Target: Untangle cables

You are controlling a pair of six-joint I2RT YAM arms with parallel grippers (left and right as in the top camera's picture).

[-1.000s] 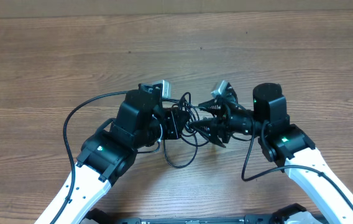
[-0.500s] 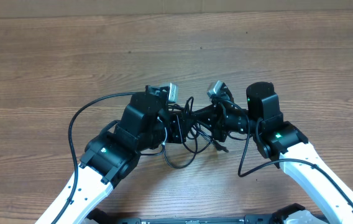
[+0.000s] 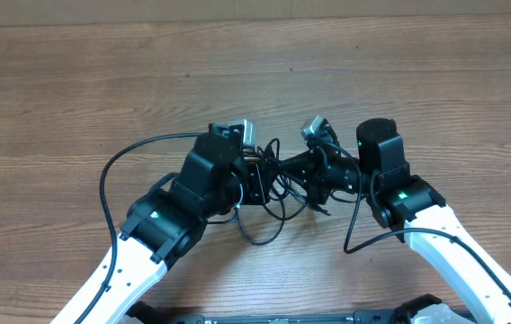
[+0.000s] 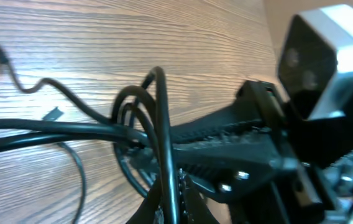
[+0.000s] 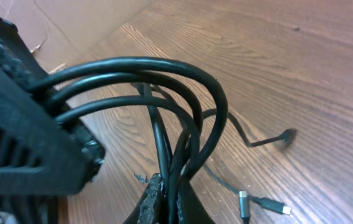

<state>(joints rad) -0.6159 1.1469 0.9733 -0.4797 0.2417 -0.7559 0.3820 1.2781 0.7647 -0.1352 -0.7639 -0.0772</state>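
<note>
Left hand (image 3: 258,183) and right hand (image 3: 289,171) meeting nose to nose at the cables (image 3: 258,237), both clamped on strands, above worktop (image 3: 237,81)

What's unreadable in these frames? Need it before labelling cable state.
- Right wrist: where the right jaws pinch the thin black cables; the bottom edge cuts it off, and a black ribbed housing blocks the left.
- Left wrist: where the left jaws pinch; the bottom edge cuts it off, near cable blurred.
- Overhead: how the cables cross in the knot; both arms meet over it.
- Left wrist: type of the small dark plug; too small, blurred.
</note>
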